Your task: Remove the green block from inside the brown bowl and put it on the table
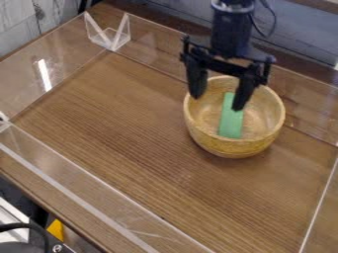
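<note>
The green block [232,124] lies inside the brown bowl [209,136], stretched from near to far. The bowl rests on the right half of the table [113,128]. My gripper [220,101] hangs over the bowl's far side, pointing down. It is open, and one dark finger stands on each side of the block's far end. The right fingertip [247,103] hides part of that end. Nothing is held between the fingers.
Low clear acrylic walls [79,203] run around the tabletop. A small clear acrylic stand [109,32] sits at the back left corner. Bare wood stretches left of and in front of the bowl.
</note>
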